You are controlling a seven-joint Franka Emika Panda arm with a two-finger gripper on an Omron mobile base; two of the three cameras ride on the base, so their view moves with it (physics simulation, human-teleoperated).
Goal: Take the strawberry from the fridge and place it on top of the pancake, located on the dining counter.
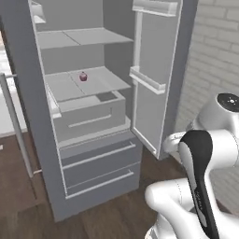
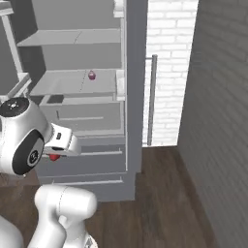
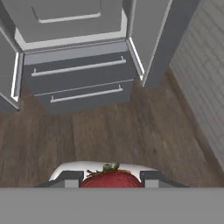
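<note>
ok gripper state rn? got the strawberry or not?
Gripper: shut on the strawberry, held between the fingertips, outside the fridge.

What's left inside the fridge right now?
One small pinkish-purple round item sits on the middle shelf of the fridge. The other visible shelves look bare. The closed drawers hide their contents.

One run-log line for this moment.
phase: carry | gripper: shut on strawberry | fridge: doors open | pinkish-purple item: on shelf
</note>
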